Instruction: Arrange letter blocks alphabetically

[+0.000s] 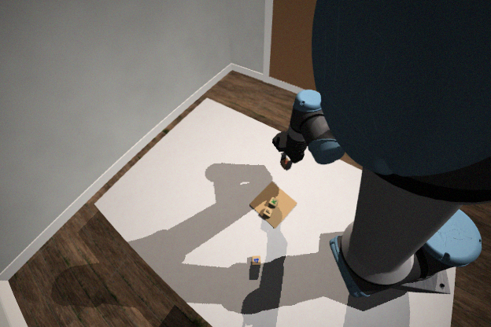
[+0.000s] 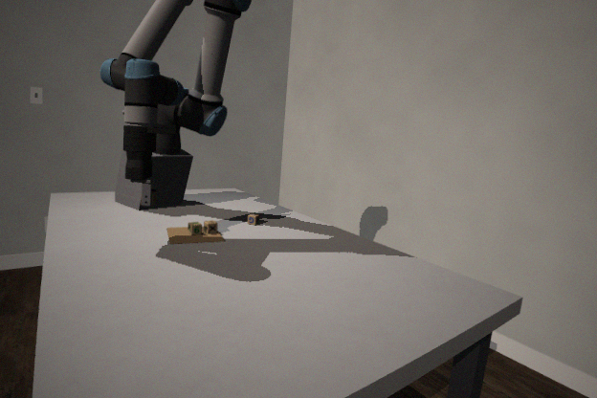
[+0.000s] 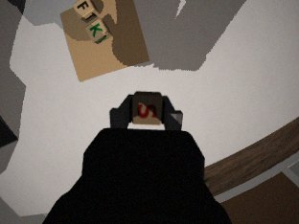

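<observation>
Grey walls meet at a corner behind a white table [image 2: 289,336] that stands on a dark wood floor [image 1: 79,276]; long arm shadows cross the table top. Tan mat [image 1: 284,201] lies flat near the middle of the top view, one corner pointing toward the upper part of the frame. Two wooden letter blocks sit on the mat, touching or nearly so: F block [image 3: 83,8] and K block [image 3: 98,31] in the wrist view, upper left of the frame, F nearer the mat's corner, K just beside it. In the top view the same pair shows as a green-marked block [image 1: 273,201] and a paler one [image 1: 267,212]. A further block with a blue mark [image 1: 256,260] rests on the table well apart from the mat, lower centre of the top view, half at the edge of a shadow; its mark is too small to read. In the exterior view it sits right of the mat [image 2: 253,219]. Gripper [image 3: 148,116] hangs above the table, off the mat, with its fingers pinching a wooden block with a red letter [image 3: 146,110]; the letter is blurred, possibly an S. In the top view the gripper [image 1: 286,161] is just above and right of the mat's upper corner. In the exterior view it lies in front of the dark pedestal [image 2: 170,181] and is hard to make out.
</observation>
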Action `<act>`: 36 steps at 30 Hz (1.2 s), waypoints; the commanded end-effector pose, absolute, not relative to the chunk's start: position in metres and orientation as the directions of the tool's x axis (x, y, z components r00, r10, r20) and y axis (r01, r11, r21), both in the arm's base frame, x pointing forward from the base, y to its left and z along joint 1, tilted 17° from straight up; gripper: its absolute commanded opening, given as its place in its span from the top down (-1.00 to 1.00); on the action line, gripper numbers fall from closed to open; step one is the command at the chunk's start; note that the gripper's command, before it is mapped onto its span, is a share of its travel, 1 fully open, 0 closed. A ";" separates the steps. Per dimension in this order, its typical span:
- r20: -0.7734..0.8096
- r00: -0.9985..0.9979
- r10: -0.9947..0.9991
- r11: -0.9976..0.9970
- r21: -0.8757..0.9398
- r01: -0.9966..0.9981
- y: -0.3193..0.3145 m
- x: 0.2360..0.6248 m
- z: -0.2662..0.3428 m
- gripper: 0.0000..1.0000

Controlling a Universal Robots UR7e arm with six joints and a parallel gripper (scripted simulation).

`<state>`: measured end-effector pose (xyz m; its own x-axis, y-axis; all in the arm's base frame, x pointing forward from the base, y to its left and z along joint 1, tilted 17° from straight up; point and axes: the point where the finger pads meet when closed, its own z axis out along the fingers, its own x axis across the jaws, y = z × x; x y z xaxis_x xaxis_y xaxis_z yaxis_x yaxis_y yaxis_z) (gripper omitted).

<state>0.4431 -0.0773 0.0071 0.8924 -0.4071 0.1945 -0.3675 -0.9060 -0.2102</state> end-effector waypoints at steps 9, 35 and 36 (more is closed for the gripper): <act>0.256 0.964 -0.072 -0.991 -0.130 -0.040 -0.023 0.420 0.010 -0.14; 0.276 0.956 0.096 -0.989 -0.085 0.124 0.001 0.406 0.010 -0.14; 0.276 0.956 0.096 -0.989 -0.085 0.124 0.001 0.406 0.010 -0.14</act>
<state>0.4060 0.0010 0.0098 0.9567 0.0959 0.2748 0.1238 -0.9886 -0.0860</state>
